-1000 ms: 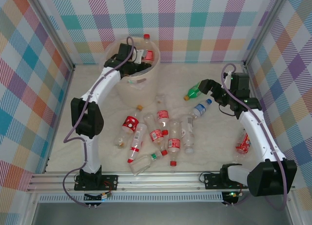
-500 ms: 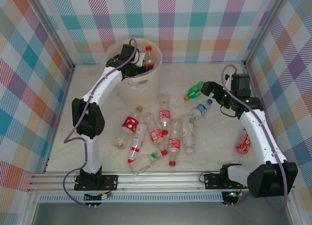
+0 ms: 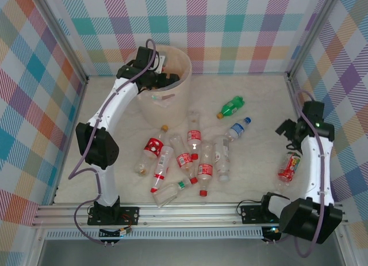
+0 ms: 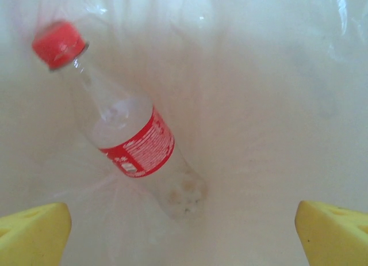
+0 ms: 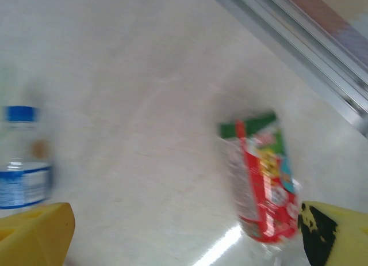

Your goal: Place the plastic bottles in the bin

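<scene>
The left gripper (image 3: 167, 79) hangs over the bin (image 3: 185, 70), which stands toward the surface's far left corner. Its fingers are spread wide and empty, and a red-capped bottle (image 4: 129, 136) lies on the bin's floor directly beneath, so that one counts as delivered. Most plastic bottles (image 3: 192, 156) lie heaped mid-surface, close in front of the bin, with a green one (image 3: 231, 106) farther back. The right gripper (image 3: 286, 128), also open and holding nothing, looks down near the right edge at a red-and-green-labelled bottle (image 5: 259, 185), probably to line up on it, though its wrist view is blurred.
</scene>
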Controlling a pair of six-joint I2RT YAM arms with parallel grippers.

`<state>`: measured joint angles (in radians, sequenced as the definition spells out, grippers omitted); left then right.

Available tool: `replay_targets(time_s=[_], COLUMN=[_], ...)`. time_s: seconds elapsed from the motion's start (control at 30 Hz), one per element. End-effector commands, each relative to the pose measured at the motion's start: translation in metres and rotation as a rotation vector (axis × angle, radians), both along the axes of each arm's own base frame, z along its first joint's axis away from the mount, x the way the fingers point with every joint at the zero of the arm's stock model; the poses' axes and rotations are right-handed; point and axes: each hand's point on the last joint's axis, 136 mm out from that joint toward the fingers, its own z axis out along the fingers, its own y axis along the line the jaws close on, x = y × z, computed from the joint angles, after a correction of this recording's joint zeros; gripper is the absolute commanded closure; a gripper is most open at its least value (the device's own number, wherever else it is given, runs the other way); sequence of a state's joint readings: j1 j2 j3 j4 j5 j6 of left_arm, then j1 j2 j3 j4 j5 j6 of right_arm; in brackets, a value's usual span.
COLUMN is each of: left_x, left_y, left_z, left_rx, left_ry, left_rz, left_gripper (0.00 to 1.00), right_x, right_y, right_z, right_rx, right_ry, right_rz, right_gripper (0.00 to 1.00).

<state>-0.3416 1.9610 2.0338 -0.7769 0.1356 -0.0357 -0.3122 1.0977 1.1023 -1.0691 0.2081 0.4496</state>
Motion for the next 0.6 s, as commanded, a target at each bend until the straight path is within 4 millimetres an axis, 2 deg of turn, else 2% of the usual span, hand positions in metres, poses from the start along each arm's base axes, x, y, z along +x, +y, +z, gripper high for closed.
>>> replay_targets(time_s=[0.0, 0.17, 0.3, 0.43, 0.57], left_x=[-0.003, -0.006, -0.014, -0.028, -0.039], left_y=[0.009, 0.009, 0.006, 0.000, 0.003], left_z=[0.042, 0.060, 0.074, 0.092, 0.106], left_rx=[-0.016, -0.027, -0.073, -0.145, -0.191], left_ry=[-0.091, -0.139, -0.173, -0.207, -0.242], left_rz=[0.020, 0.003, -0.013, -0.048, -0.031], left_gripper=[0.01, 0.00, 0.00, 0.00, 0.00], right_x=[-0.035, -0.053, -0.052, -0.056, -0.060], right_y=[0.003, 0.007, 0.011, 0.007, 0.003], right_z=[-0.017, -0.046, -0.067, -0.075, -0.086], right_rx=[0.037, 0.096, 0.146, 0.136, 0.130], right_ry=[0.058, 0.121, 0.122, 0.166, 0.232], right_rz=[-0.055, -0.109, -0.135, -0.165, -0.188], right_gripper=[0.01, 0.01, 0.01, 0.01, 0.01])
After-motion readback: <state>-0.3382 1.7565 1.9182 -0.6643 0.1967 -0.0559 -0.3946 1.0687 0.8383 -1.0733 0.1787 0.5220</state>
